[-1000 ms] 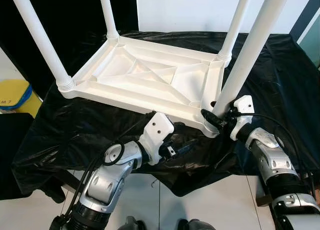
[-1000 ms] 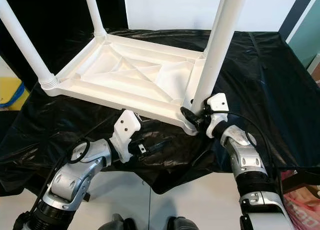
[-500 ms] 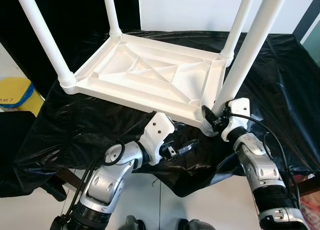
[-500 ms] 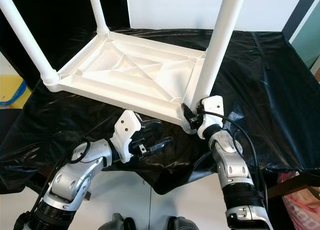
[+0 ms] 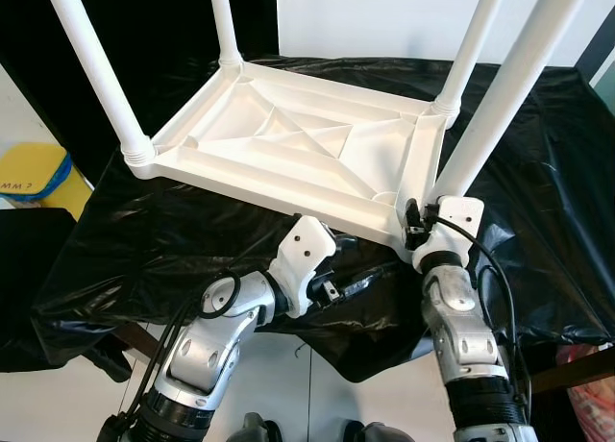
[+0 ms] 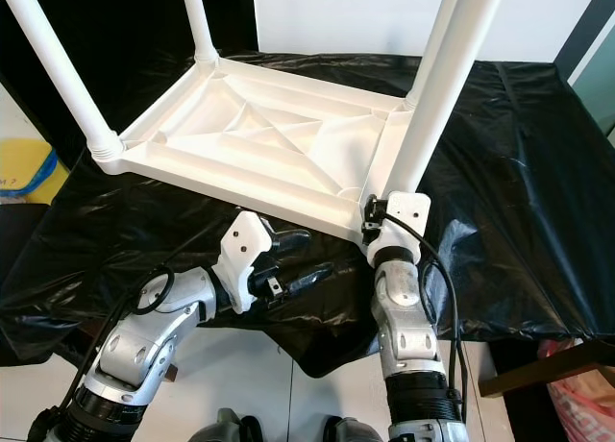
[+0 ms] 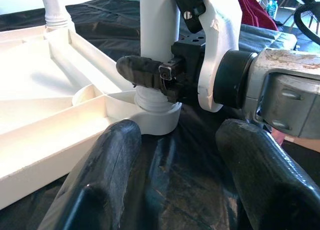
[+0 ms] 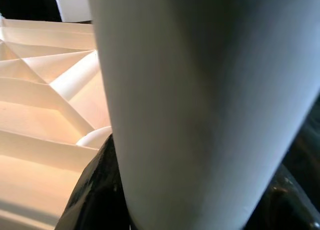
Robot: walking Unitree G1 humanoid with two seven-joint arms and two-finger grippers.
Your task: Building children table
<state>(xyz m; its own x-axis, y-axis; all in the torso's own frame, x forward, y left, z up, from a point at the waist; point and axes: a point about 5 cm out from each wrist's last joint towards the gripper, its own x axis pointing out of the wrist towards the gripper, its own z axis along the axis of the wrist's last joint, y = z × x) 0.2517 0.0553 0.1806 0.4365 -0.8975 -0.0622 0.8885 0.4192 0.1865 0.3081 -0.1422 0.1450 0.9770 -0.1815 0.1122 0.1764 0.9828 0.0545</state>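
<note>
Right tool (image 5: 415,233) clamps the near-right leg (image 5: 500,106) at its socket; left tool (image 5: 351,286) waits open beside it. We find the inverted tabletop (image 5: 298,154) on the black-draped table (image 5: 538,221), four legs seated; the near-right one is still being screwed tight.

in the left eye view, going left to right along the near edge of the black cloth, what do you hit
Left gripper, open above the black cloth → near right table leg in its corner socket of the upturned white tabletop → right gripper clamped on that leg's base.
</note>
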